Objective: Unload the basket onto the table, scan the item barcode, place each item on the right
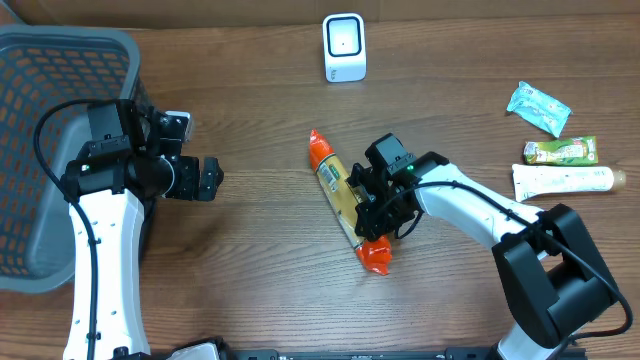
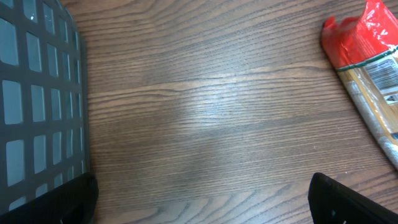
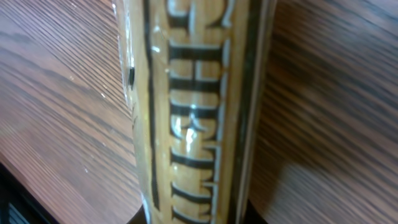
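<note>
My right pincer [image 1: 378,207] clasps the spaghetti packet [image 1: 331,176] on the table [image 1: 260,250] (red ends showing). My left pincer [image 1: 211,178] gapes wide.

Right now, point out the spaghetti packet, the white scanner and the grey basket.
spaghetti packet [image 1: 333,180], overhead view, yellow middle section.
white scanner [image 1: 344,45], overhead view, front face.
grey basket [image 1: 70,37], overhead view, top rim.

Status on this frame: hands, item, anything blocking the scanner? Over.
Left hand open, empty, beside basket. Right hand shut on pasta pack, pack flat on table. Nothing between pack and scanner.
</note>
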{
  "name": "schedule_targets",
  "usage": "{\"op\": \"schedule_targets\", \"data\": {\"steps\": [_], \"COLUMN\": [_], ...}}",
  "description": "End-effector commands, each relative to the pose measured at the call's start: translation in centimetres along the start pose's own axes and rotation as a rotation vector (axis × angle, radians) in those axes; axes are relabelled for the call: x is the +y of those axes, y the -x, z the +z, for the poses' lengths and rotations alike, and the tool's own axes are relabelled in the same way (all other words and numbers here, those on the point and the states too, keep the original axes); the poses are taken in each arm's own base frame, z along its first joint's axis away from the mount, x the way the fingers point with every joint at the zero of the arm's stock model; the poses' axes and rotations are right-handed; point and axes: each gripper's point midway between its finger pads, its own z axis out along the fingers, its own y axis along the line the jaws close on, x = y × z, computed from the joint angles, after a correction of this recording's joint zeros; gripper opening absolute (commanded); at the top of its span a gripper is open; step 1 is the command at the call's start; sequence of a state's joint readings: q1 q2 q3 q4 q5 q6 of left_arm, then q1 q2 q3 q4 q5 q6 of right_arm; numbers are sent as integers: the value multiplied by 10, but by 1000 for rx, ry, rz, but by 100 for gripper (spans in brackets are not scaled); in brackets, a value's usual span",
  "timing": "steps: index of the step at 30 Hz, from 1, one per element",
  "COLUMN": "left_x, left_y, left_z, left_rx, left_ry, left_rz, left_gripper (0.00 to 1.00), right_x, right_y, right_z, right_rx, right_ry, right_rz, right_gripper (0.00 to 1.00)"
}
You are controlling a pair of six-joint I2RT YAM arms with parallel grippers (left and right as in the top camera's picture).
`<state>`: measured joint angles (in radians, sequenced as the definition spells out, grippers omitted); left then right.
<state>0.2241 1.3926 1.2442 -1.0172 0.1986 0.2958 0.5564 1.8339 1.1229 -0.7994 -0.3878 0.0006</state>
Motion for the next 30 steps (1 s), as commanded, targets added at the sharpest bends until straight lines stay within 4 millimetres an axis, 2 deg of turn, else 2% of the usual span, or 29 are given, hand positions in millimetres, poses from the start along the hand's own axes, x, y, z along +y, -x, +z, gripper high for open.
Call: {"op": "schedule_targets", "data": {"steps": [1,2,3,5,9,15,18,22,26,30], "left_x": [-1,-1,-1,-1,-1,-1,-1,-1,-1,-1], "left_y": [6,6,6,6,6,6,6,6,6,6], "left_z": [-3,-3,-3,-3,-3,-3,-3,-3,-3,-3], "left_rx": [-14,-14,-14,-14,-14,-14,-14,-14,-14,-14], "left_ry": [-5,-5,-5,-5,-5,-5,-5,-5,-5,-5], "left_rz": [23,23,23,23,23,23,23,23,23,23], "left_gripper": [100,100,100,100,100,100,100,100,100,99], "right_x": [-13,-18,-21,-24,-38,-66,-69,-64,-66,-84], "right_y": [43,54,70,89,118,148,162,181,196,211], "right_z": [-49,-66,-92,-128,-187,-240,-258,-270,-266,-261], "right_rx": [-155,-202,-269,-345,-491,-687,-786,-849,-830,-821], "right_ry": [-152,-213,-288,-386,-591,-871,-921,-945,-1003,-1138], "right_rz": [13,29,39,39,56,77,104,33,-78,-95], "right_gripper": [4,4,4,4,4,4,4,4,4,4]}}
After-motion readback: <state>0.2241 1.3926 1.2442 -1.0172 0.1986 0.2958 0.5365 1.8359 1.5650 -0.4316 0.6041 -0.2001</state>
